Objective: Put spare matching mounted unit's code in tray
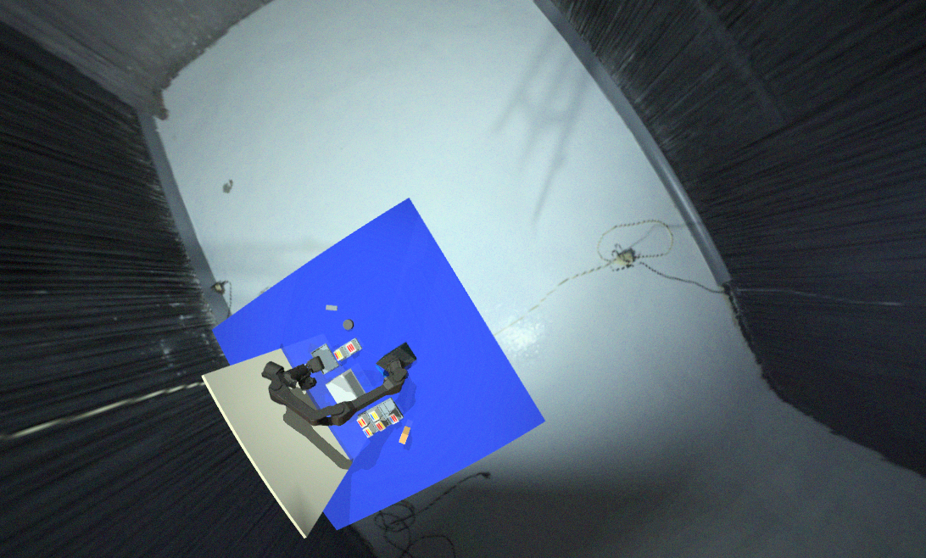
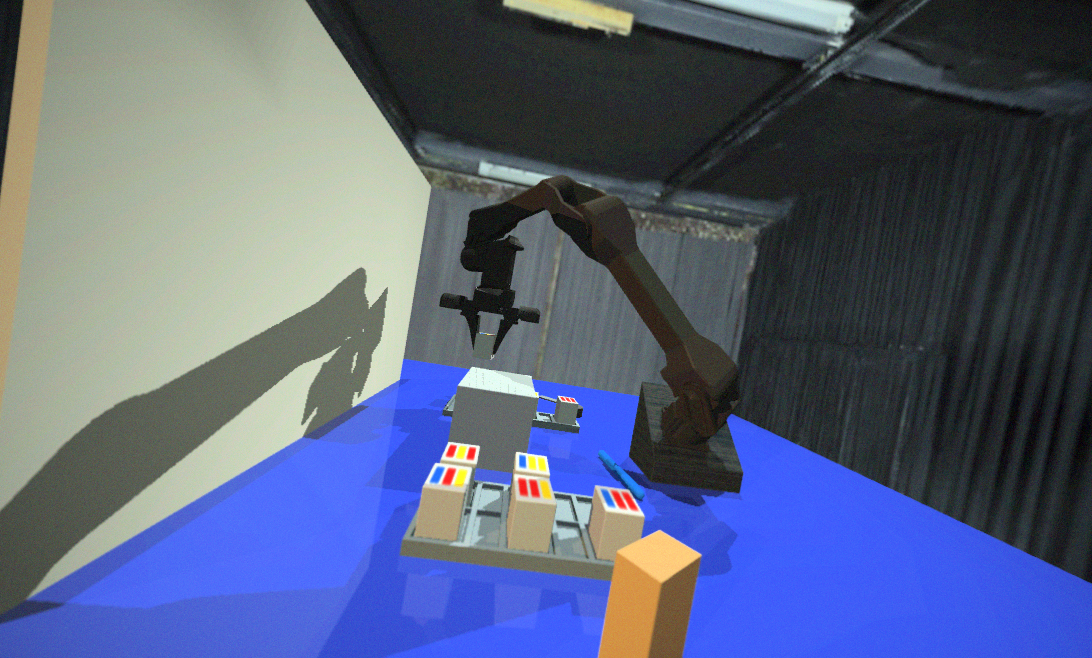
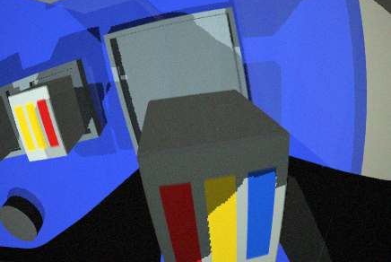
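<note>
My gripper is shut on a block with red, yellow and blue stripes on top. The block is in the air above the grey square tray, partly over its near part in the wrist view. The tray's floor shows no block. A large pale grey box, seemingly the mounted unit, stands beside the tray. No code shows on its visible faces. The spare rack holds several striped blocks, among them a blue-red-yellow one.
A smaller rack beside the tray holds a yellow-yellow-red block and a red-striped block. A dark disc lies near it. A cream panel stands along one side. An orange block and blue rod are also present.
</note>
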